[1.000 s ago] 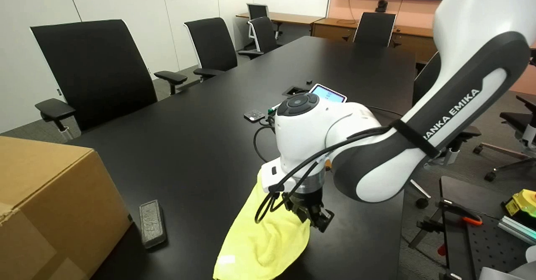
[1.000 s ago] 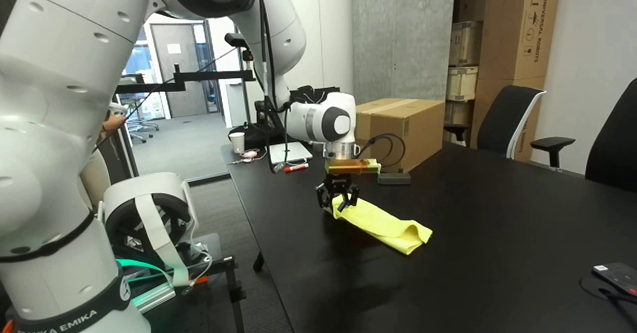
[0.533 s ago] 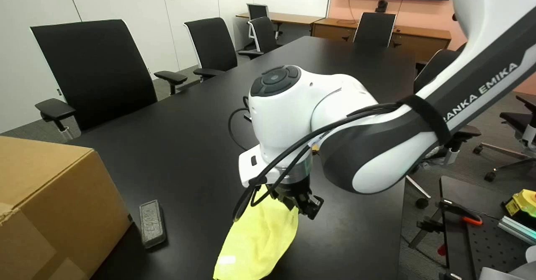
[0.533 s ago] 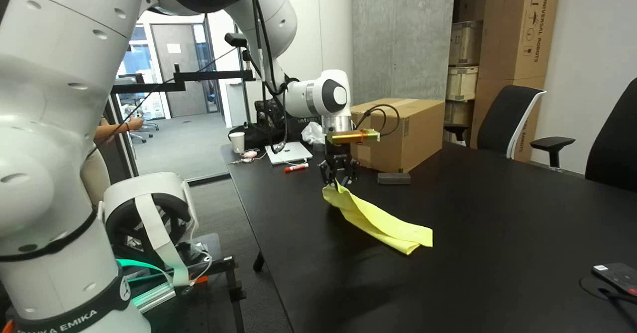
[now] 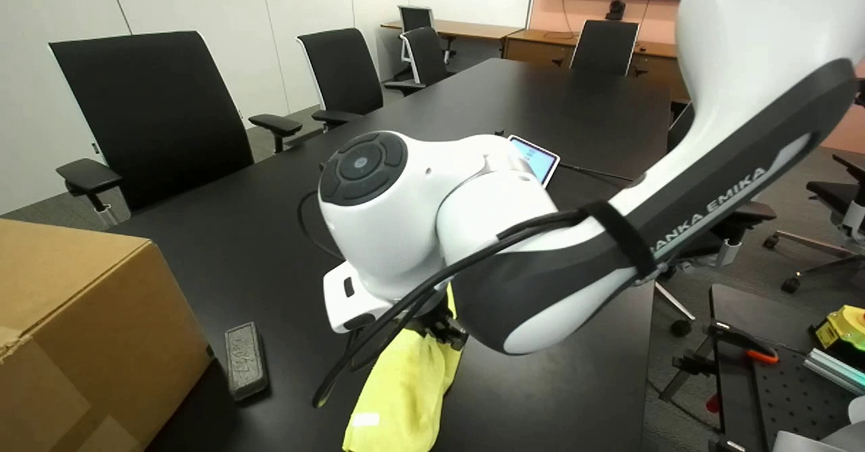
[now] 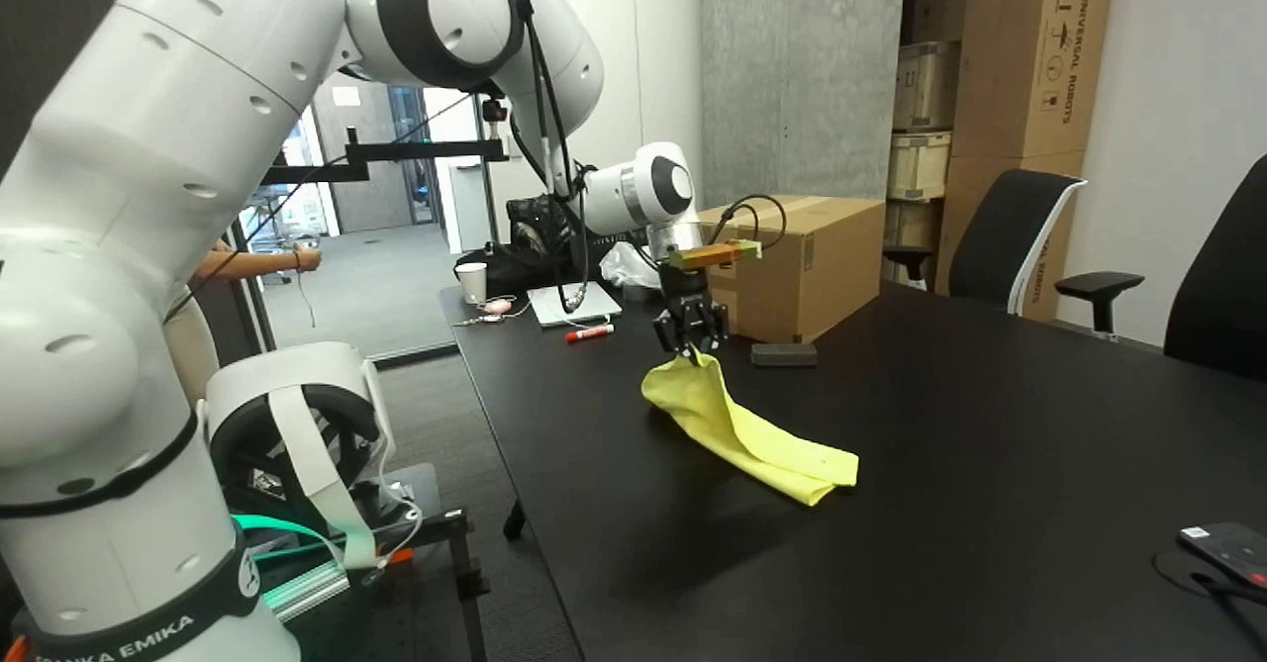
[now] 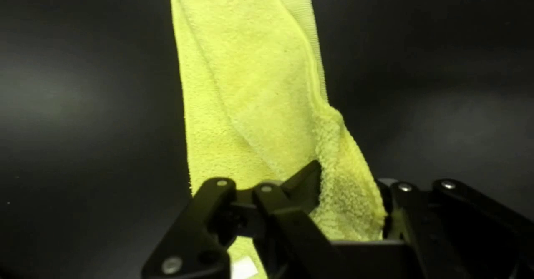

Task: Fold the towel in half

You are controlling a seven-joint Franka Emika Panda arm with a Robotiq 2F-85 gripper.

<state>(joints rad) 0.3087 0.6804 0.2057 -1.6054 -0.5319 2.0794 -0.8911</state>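
Held a bunched-up bit of the yellow towel [image 7: 250, 74] tight in the claw [image 7: 349, 197]. Squeezed it from both sides with the black fingers [image 7: 306, 183], shown in the wrist view. Pointed the claw down, with a little lean, in an exterior view. Had the pinched bit up off the black desk [image 6: 990, 464], in a small peak right under the claw, and the far end down on the desk, well apart from the claw. Saw soft layers in the towel below the claw, one lapped over another. Saw a white tag [image 5: 366, 419] on the towel too, down and left of the claw in an exterior view.

Found a dark gray eraser [image 6: 784, 355] on the desk, to the right of the claw in an exterior view, with a big cardboard box [image 6: 836, 276] behind both. Spotted a red marker [image 6: 590, 333] to the left of the claw in that same view, and a silver laptop [image 6: 550, 311] and a white cup [image 6: 472, 283] farther off that way. Spied a lit tablet [image 5: 540, 161] past the claw in an exterior view, partly covered by the white robot arm [image 5: 567, 290].
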